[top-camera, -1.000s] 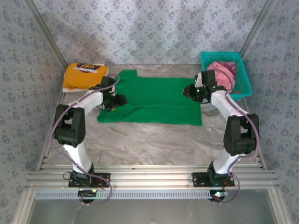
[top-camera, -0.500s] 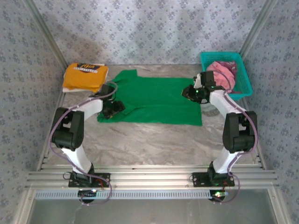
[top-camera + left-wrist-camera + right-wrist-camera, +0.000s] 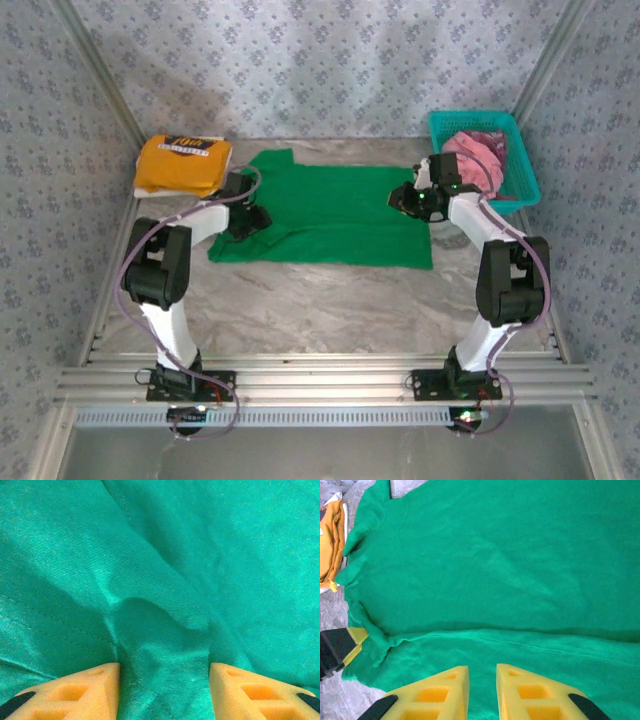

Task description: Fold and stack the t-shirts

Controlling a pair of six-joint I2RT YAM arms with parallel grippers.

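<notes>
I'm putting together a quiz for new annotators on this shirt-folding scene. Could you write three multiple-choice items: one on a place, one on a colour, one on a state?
1. Where is the bunched pink cloth tee?
A. on the floor
B. in the teal plastic basket
C. draped over the back wall

2. What colour is the folded cloth tee with dark print at the far left corner?
A. yellow-orange
B. blue
C. black

3. How does the bright green short-sleeved cloth tee lie?
A. balled up
B. hanging in the air
C. spread out on the marbled table

Answers: B, the pink cloth sits inside the basket's walls; A, the top view shows it yellow-orange; C, it lies opened out across the table's middle.
</notes>
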